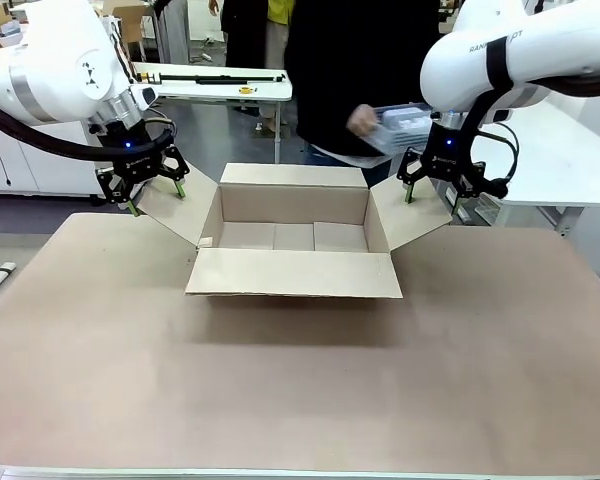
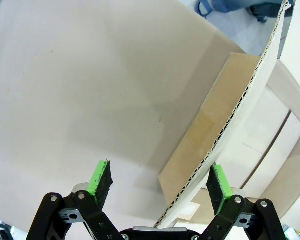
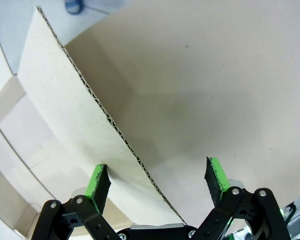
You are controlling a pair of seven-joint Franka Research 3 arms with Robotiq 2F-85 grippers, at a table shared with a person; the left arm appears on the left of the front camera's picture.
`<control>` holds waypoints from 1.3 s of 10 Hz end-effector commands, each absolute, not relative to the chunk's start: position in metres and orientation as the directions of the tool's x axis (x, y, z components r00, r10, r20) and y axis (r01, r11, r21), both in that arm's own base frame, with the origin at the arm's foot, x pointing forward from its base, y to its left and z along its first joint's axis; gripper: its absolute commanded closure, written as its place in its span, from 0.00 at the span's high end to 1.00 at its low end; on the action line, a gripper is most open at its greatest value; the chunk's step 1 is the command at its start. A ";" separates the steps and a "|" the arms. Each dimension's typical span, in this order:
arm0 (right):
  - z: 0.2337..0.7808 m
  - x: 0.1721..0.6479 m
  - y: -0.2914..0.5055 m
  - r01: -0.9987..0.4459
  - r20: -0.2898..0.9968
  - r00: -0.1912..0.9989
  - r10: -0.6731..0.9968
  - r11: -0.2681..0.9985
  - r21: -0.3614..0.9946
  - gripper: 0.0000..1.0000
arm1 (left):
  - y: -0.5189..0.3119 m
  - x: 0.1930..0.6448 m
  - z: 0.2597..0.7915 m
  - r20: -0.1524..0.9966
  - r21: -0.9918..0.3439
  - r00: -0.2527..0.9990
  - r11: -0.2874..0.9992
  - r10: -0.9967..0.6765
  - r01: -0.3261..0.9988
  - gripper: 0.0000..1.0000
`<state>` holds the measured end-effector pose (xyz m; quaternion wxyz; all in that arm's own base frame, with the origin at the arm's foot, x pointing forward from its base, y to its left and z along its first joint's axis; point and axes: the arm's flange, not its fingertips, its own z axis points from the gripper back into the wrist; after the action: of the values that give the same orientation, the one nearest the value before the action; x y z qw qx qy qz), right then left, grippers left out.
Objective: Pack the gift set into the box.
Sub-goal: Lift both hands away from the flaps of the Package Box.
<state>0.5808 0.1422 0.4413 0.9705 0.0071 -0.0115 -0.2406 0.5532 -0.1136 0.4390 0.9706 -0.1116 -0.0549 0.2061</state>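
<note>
The box (image 1: pixel 295 205) stands open in the middle of the table with all four flaps spread. My left gripper (image 1: pixel 156 198) is open astride the upper edge of the left flap (image 1: pixel 180 215). In the left wrist view that corrugated flap edge (image 2: pixel 240 115) runs between the fingers of the left gripper (image 2: pixel 160 182), close to the right-hand pad. My right gripper (image 1: pixel 432 200) is open over the right flap (image 1: pixel 410 218). Its own view shows the flap (image 3: pixel 75 100) passing between the fingers of the right gripper (image 3: pixel 157 180). Behind the box, a person's hand (image 1: pixel 362 120) holds the gift set (image 1: pixel 402 125), a blurred flat blue-grey pack.
The table top (image 1: pixel 300 400) is covered in brown board. A person in dark clothes (image 1: pixel 350 60) stands at the far side. A white bench (image 1: pixel 215 85) stands behind at the left and a white table (image 1: pixel 570 160) at the right.
</note>
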 end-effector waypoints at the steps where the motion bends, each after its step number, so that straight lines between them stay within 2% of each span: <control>1: 0.445 0.581 0.142 0.472 0.034 0.881 -0.471 0.882 -0.007 1.00 | -0.115 0.552 0.441 0.060 -0.223 0.903 0.887 0.426 -0.404 1.00; 13: 0.445 0.581 0.142 0.472 0.034 0.881 -0.471 0.882 -0.007 1.00 | -0.115 0.552 0.441 0.060 -0.223 0.903 0.887 0.426 -0.404 1.00</control>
<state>0.5807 0.1422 0.4413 0.9705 0.0071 -0.0115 -0.2406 0.5532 -0.1136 0.4390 0.9706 -0.1116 -0.0549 0.2061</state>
